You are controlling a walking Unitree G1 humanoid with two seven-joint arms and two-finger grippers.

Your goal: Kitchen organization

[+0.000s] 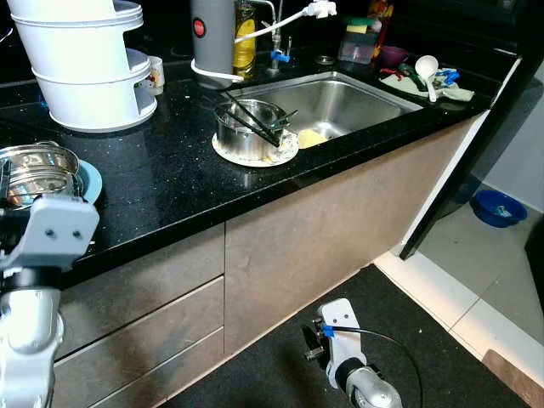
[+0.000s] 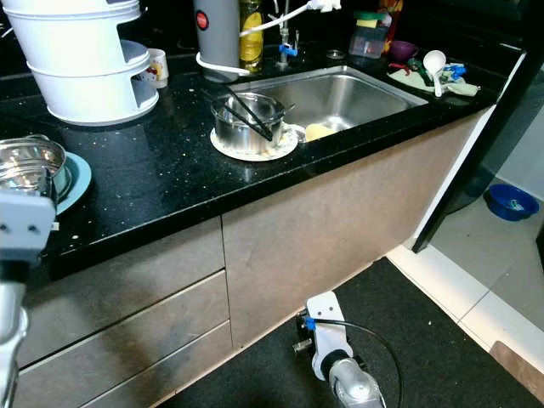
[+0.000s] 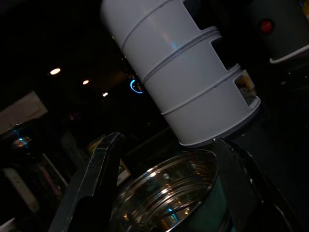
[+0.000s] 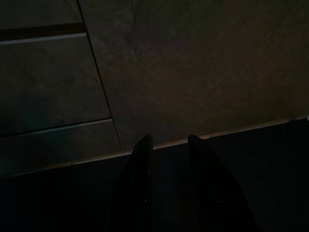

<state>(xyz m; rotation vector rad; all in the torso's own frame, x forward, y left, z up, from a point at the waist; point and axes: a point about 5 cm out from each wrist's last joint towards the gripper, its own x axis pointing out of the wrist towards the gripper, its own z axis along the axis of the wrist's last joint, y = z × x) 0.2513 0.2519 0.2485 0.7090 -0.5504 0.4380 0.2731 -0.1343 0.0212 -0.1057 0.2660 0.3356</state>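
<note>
A black bench (image 1: 170, 183) runs from the robot's left toward the far right, its front edge overhanging brown drawers (image 1: 127, 314) and a cabinet door. Dark floor (image 1: 280, 365) lies open below, with pale tile beyond to the right. A steel sink (image 1: 340, 98) is sunk in near the far end. A white tiered rack (image 1: 81, 59) stands at the back left. Between rack and sink a steel pot (image 1: 248, 127) holding dark utensils sits on a white plate (image 1: 285, 153), close to the sink's rim. A steel bowl (image 1: 30, 174) on a blue plate (image 1: 89, 180) sits near the front edge. The left gripper (image 3: 164, 193) reaches at this bowl, jaws apart on either side of it. The right gripper (image 4: 169, 159) hangs low before the cabinet, jaws slightly apart.
</note>
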